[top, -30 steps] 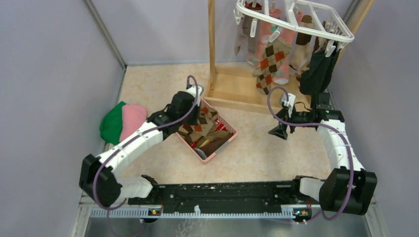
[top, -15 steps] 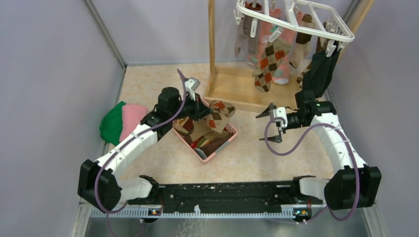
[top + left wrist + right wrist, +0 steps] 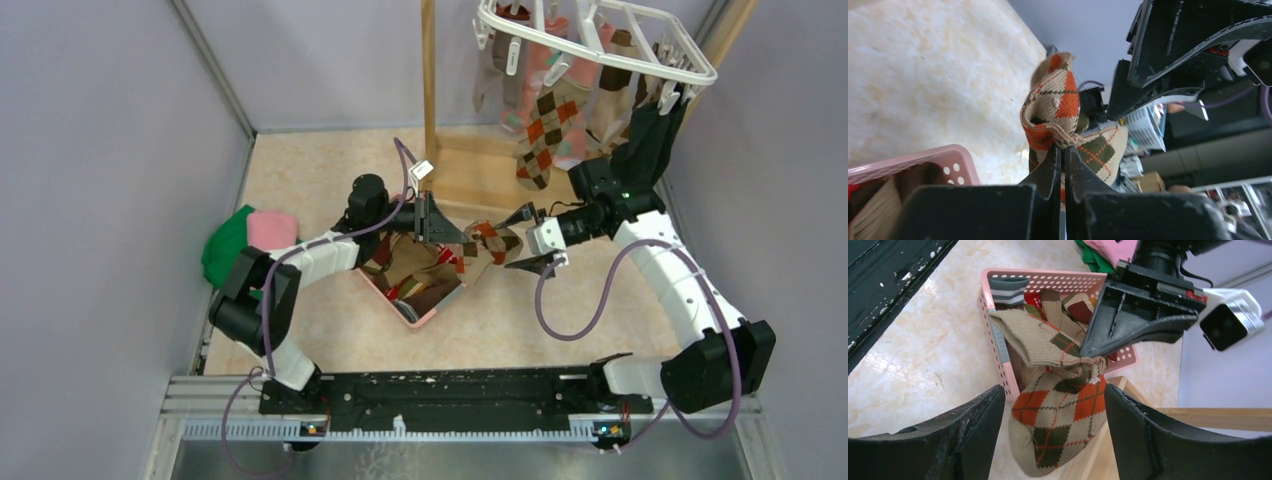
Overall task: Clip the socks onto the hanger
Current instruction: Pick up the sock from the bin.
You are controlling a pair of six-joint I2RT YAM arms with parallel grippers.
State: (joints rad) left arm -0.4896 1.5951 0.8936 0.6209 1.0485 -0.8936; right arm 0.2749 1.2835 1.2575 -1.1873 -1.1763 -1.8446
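My left gripper (image 3: pixel 452 236) is shut on an argyle sock (image 3: pixel 487 243) with orange and dark green diamonds and holds it above the right edge of the pink basket (image 3: pixel 432 316). In the left wrist view the sock (image 3: pixel 1063 112) bunches just beyond my closed fingertips (image 3: pixel 1052 159). My right gripper (image 3: pixel 527 240) is open, its jaws on either side of the hanging sock end (image 3: pixel 1060 425), not touching it. The white hanger (image 3: pixel 640 50) hangs at the top right with several socks clipped under it, among them another argyle sock (image 3: pixel 543 130).
The pink basket (image 3: pixel 998 347) holds more socks. Folded green and pink cloths (image 3: pixel 243 240) lie at the left wall. The wooden stand (image 3: pixel 431 90) and its base (image 3: pixel 480 185) are right behind the grippers. Purple walls close in both sides.
My left gripper has lifted the argyle sock out of the basket and carried it right. My right gripper has moved left and now straddles the sock with open jaws.
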